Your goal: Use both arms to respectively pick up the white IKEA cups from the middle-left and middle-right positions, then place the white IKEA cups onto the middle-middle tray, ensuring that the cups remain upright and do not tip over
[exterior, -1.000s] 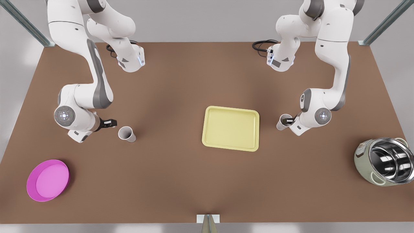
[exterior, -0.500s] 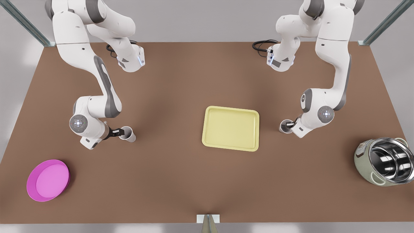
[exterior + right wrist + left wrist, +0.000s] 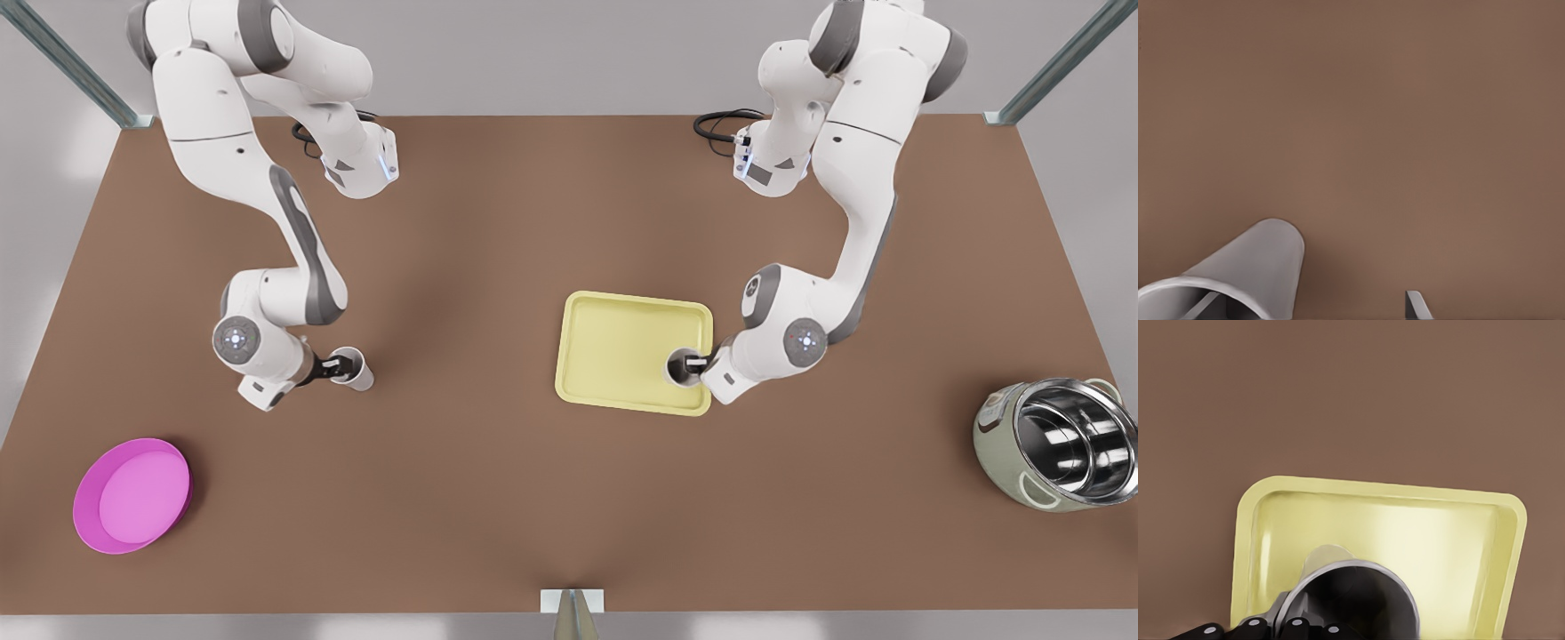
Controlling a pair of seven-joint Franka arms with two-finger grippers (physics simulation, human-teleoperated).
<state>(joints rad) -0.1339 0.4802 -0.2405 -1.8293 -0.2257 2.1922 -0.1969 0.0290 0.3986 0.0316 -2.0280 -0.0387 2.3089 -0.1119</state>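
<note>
Off-white tapered cup [image 3: 681, 368] in L fingers [image 3: 697, 360] over tray [image 3: 622, 338]; R fingers [image 3: 337, 364] open by twin [image 3: 359, 373].

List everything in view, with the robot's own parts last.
table: one, brown, under everything.
tray: one, pale yellow, mid-table.
held cup: one, off-white, upright over the tray's near corner on the front view's right; I cannot tell whether it touches down.
table cup: one, off-white, on the table toward the front view's left.
dish: one, magenta-pink, near corner on the front view's left.
pot: one, steel-lined, tilted, near the edge on the front view's right.
left gripper: black, shut on the held cup's rim.
right gripper: black, open at the table cup's rim.
</note>
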